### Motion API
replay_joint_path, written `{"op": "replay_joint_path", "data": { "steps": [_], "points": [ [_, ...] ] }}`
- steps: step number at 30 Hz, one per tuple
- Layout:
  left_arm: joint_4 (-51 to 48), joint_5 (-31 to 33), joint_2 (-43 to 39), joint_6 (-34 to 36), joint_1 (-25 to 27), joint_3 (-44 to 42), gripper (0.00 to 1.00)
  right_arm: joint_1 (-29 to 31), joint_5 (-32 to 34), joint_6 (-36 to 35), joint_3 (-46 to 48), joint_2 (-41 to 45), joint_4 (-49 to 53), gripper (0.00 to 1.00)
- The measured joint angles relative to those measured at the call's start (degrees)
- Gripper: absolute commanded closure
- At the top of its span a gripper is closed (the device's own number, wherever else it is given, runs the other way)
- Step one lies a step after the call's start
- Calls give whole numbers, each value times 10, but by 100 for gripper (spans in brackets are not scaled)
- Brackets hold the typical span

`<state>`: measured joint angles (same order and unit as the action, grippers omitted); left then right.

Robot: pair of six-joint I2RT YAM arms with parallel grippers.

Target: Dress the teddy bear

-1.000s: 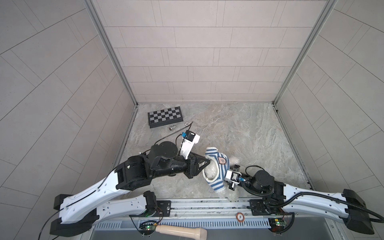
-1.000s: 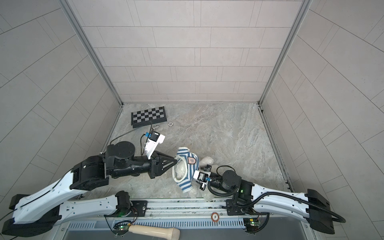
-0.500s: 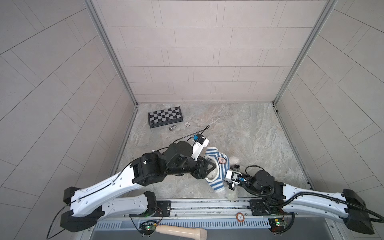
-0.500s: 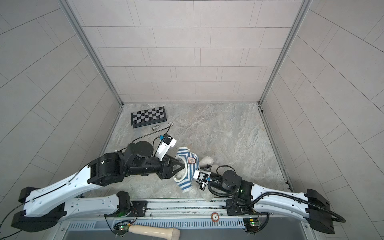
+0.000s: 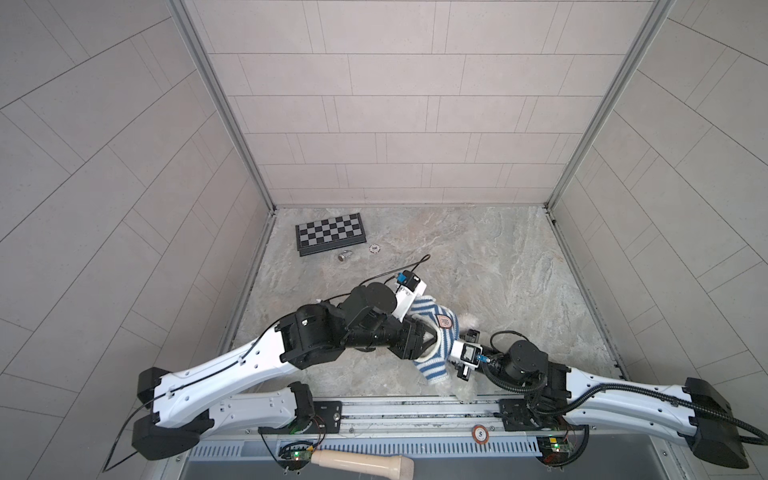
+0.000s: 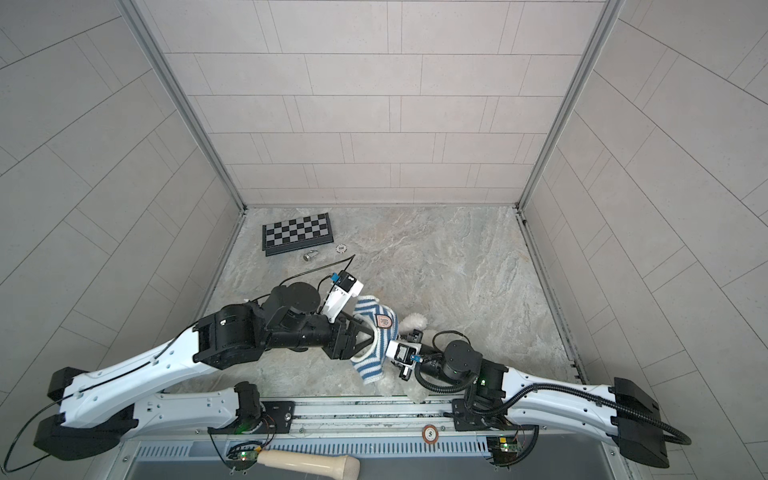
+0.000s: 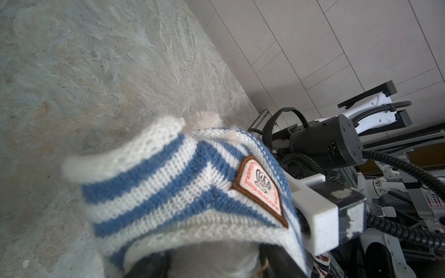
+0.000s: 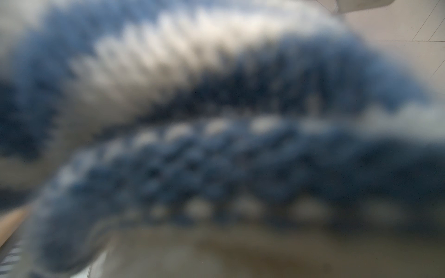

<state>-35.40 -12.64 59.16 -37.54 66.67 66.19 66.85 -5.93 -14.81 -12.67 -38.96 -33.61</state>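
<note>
Jaws parted inside the striped sweater's (image 7: 168, 183) hem, my left gripper (image 5: 426, 341) should stretch it evenly over the teddy bear (image 5: 471, 321); my right gripper's (image 5: 456, 353) hold I cannot tell.

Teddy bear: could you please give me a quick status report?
Left gripper open, jaws spread inside striped shirt hem. Right gripper buried in knit, grip unclear. Teddy bear partly covered, fur showing. Chessboard well away.

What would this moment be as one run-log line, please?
stage: dressing teddy bear | left gripper: open under striped shirt hem | right gripper: at shirt, jaws hidden
</note>
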Motion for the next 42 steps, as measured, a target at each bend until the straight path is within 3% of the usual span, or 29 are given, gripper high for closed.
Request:
{"op": "replay_joint_path", "data": {
  "steps": [6,12,19,21,32,35,40,42],
  "points": [
    [15,-2,9,0,0,-7,40,0,0,0,0,-4,4,100],
    [21,5,21,-1,1,-11,32,0,8,0,6,-3,8,100],
    [6,21,23,-1,4,-16,33,0,12,0,10,-3,15,100],
    [7,21,23,-1,4,-17,37,0,14,0,10,-3,15,100],
    [32,24,24,-1,12,-35,88,0,24,0,10,-5,16,100],
    [37,30,7,2,14,-41,99,0,24,0,9,-7,7,79],
    [32,60,-34,15,19,-42,100,3,19,7,0,-1,0,43],
    [23,76,-56,25,21,-42,100,4,12,17,-7,15,12,37]
  ]
}}
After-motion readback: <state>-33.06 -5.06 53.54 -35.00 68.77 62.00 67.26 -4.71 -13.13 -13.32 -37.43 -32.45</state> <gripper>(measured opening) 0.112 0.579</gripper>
